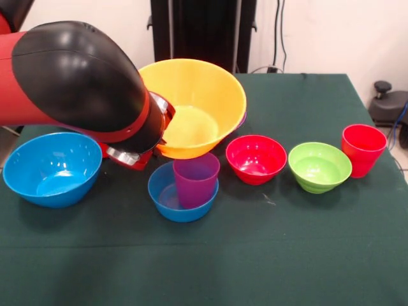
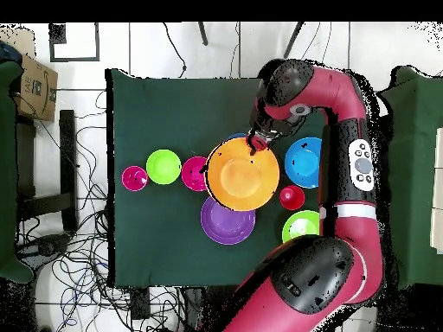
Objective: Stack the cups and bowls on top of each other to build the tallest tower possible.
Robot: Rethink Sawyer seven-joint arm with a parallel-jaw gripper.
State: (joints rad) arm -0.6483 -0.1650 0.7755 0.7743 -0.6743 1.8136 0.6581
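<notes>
On the green table (image 1: pixel 299 255), reading the front view from left to right, we first see the large blue bowl (image 1: pixel 52 168) standing alone near the left edge, free to be picked later; beside it our arm (image 1: pixel 76 80) comes down, and its gripper (image 1: pixel 159 131) meets the near rim of the big yellow bowl (image 1: pixel 197 102), which is tilted toward the camera and appears lifted off the cloth, so we judge the gripper is clamped on that rim, though the fingers themselves are hidden behind the wrist; the tilt fits a bowl hanging from one edge; just below it the purple cup (image 1: pixel 196 180) stands upright inside the small blue bowl (image 1: pixel 167 196), the only stack begun so far; a wide bowl held above it suggests we mean to cap or re-seat something there, but that is a guess; further right come the red-pink bowl (image 1: pixel 256 159), the small green bowl (image 1: pixel 319 167) and a red cup (image 1: pixel 363 150), each apart and unstacked; from overhead we also find a purple bowl (image 2: pixel 227 221), a second green bowl (image 2: pixel 299 226) and another red cup (image 2: pixel 292 197) close to the robot's base, mostly hidden from the front by the yellow bowl and our arm; most of the tower is not yet built.
</notes>
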